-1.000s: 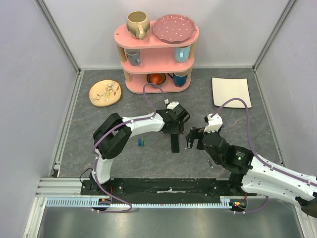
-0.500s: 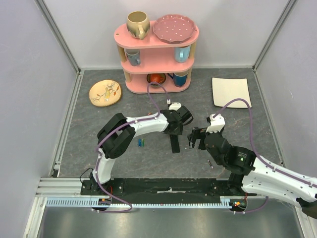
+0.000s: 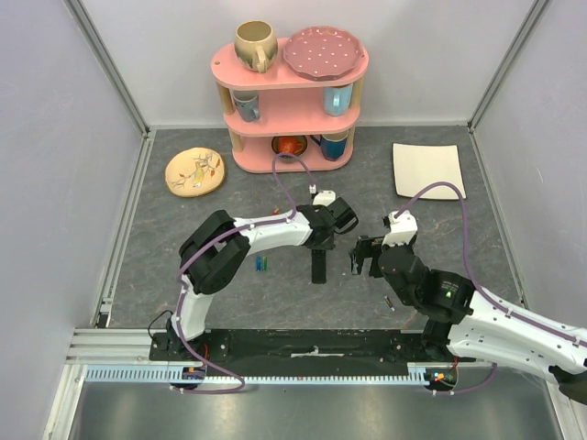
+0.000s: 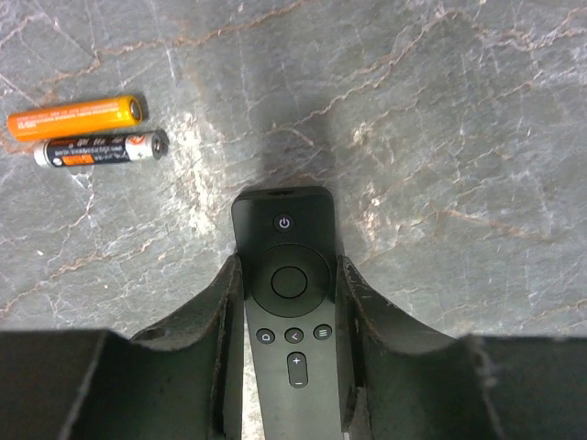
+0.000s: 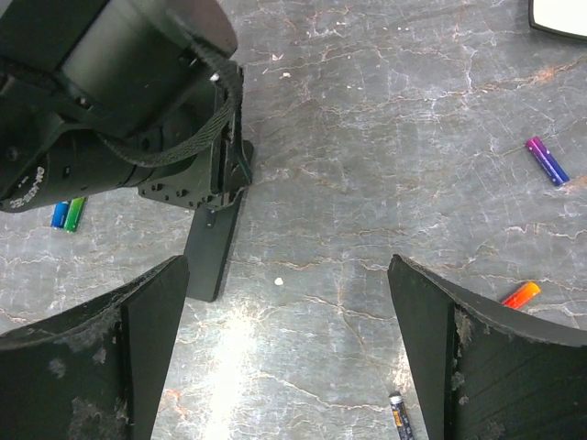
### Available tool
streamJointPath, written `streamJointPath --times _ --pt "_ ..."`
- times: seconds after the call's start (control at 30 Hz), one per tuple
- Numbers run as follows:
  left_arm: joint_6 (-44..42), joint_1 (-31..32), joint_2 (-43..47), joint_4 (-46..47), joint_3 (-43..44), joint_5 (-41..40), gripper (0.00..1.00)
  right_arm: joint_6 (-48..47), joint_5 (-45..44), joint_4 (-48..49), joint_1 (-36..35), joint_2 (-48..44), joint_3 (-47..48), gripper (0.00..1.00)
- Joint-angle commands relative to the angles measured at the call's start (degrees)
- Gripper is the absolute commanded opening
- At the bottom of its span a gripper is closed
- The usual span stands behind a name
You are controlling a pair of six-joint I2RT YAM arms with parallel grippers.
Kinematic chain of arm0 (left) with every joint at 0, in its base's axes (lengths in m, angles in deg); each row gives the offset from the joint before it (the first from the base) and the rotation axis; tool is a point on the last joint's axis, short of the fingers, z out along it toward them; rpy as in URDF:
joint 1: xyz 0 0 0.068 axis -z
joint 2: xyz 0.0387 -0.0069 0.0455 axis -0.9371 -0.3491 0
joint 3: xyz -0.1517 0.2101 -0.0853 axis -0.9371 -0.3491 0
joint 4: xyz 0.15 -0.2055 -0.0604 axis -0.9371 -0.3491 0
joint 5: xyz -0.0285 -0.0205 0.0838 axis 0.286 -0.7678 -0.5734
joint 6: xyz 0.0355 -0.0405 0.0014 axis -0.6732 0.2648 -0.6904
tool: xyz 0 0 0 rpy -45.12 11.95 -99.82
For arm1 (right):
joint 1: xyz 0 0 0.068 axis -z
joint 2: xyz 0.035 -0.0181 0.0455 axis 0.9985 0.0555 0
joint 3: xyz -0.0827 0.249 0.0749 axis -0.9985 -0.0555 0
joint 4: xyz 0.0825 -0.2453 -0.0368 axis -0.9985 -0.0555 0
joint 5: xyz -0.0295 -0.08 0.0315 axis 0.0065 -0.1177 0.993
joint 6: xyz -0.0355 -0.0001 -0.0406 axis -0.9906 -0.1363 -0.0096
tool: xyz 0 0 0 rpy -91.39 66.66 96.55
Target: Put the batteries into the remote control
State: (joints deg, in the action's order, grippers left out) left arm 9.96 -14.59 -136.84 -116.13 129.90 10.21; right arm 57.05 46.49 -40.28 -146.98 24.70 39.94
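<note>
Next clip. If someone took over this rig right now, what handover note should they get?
Left gripper: shut on the remote, buttons up; battery slot not in view.
Right gripper: open, empty, over the table to the remote's right.
Loose on the table: orange battery and black battery beyond the remote's tip, blue-green pair, purple battery, red-orange battery, dark battery.
Done: remote grasped.
Left: get the slot facing up, load batteries.
</note>
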Motion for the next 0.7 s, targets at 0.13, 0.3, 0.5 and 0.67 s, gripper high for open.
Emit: streamJointPath --times 0.13,0.3,0.5,0.67 --pt "0.2 0.0 14.2 9.9 -14.9 2.9 0.02 -0.6 -3.0 -1.2 0.0 -1.0 6.5 0.98" --pt "-3.1 -3.8 35.0 27.1 -28.0 10.4 0.02 -1.3 1.6 0.9 0.0 2.3 8.9 0.98" --pt "-2.7 -11.9 54.8 46.6 -45.0 23.8 0.02 -1.6 12.7 9.5 0.2 6.1 8.2 0.98" --pt "-3.0 -14.3 65.7 55.6 -54.2 27.6 0.02 1.0 24.5 17.7 3.5 7.6 6.3 0.98"
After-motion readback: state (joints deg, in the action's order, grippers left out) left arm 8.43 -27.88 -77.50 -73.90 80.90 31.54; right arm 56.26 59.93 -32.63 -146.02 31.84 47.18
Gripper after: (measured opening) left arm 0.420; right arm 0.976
